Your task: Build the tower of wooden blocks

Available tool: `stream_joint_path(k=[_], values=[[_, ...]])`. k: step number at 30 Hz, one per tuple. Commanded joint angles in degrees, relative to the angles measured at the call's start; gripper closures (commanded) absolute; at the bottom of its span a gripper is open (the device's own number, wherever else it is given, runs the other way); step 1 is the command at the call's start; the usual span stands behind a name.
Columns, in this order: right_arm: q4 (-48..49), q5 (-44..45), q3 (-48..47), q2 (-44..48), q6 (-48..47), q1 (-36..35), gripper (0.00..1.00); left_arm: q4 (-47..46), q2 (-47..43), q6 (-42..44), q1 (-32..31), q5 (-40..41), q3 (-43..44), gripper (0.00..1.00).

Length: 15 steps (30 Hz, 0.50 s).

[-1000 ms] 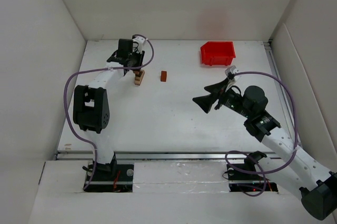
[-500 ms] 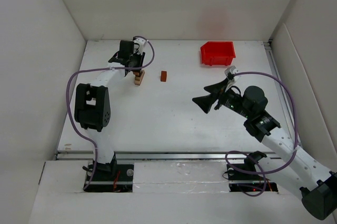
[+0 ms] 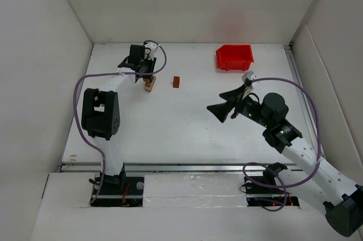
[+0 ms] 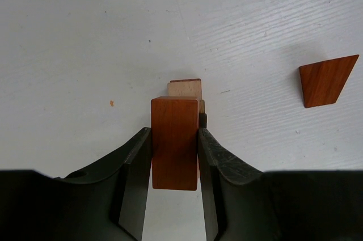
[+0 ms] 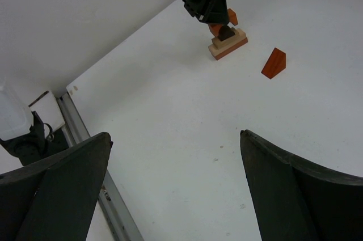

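The tower is a small stack of tan and reddish-brown blocks at the far left; it also shows in the right wrist view. My left gripper is shut on a reddish-brown block and holds it over the tower's tan block. In the top view the left gripper sits right above the stack. A loose reddish-brown wedge block lies to the right of the tower, and also shows in the left wrist view and the right wrist view. My right gripper is open and empty above mid-table.
A red plastic bin stands at the back, right of centre. White walls enclose the table on the left, back and right. A metal rail runs along the near edge.
The left gripper has moved slightly down with its block, staying over the tower. The right arm has not visibly moved.
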<state>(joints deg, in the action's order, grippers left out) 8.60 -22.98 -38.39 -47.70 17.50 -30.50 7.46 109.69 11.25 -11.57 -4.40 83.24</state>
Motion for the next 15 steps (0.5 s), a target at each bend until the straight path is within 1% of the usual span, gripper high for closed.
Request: stream_joint_path(k=[1, 12, 15], values=[[3.5, -0.8, 0.4, 0.9, -0.9, -0.6, 0.00, -1.4, 0.0, 0.1, -0.1, 0.4, 0.5, 1.00], [3.8, -2.6, 0.2, 0.4, -0.6, -0.6, 0.00, -1.1, 0.4, -0.1, -0.1, 0.4, 0.8, 0.95], [3.8, -2.7, 0.3, 0.5, -0.6, -0.6, 0.00, -1.1, 0.4, -0.2, -0.1, 0.5, 0.8, 0.91]])
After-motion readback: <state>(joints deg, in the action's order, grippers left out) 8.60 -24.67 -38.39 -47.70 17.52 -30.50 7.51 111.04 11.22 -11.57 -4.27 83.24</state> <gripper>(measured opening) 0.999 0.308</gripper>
